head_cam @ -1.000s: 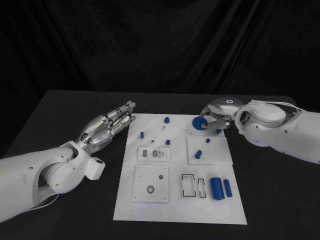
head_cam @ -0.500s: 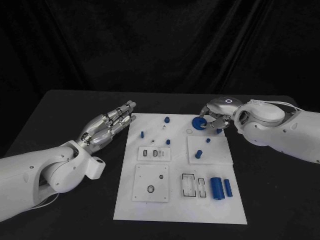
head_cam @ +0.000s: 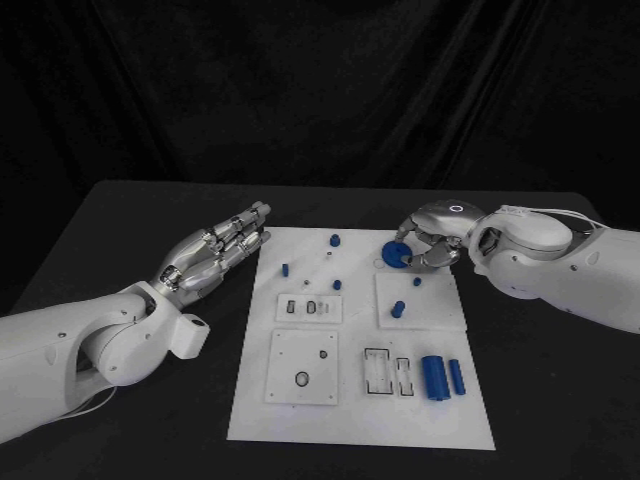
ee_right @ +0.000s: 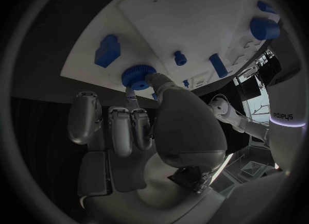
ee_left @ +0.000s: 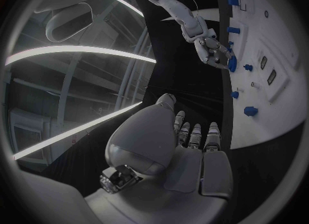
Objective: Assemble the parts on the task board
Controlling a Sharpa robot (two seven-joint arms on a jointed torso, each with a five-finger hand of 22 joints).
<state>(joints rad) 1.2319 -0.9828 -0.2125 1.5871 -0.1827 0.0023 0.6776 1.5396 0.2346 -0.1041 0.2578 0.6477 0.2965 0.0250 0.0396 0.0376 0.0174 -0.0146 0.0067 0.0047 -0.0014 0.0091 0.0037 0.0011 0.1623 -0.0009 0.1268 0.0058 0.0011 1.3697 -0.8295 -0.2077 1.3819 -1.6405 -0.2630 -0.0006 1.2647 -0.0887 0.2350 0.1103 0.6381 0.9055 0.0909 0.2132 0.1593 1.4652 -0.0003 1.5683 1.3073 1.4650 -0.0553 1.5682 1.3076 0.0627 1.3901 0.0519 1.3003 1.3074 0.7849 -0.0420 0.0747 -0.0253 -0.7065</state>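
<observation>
The right hand pinches a round blue ribbed gear part at the far right corner of the white rectangular task board; its fingers partly hide the gear. The left hand hovers beside the board's left edge, fingers extended and released.

Blue parts lie on the white task board; black table, silver hands.
</observation>
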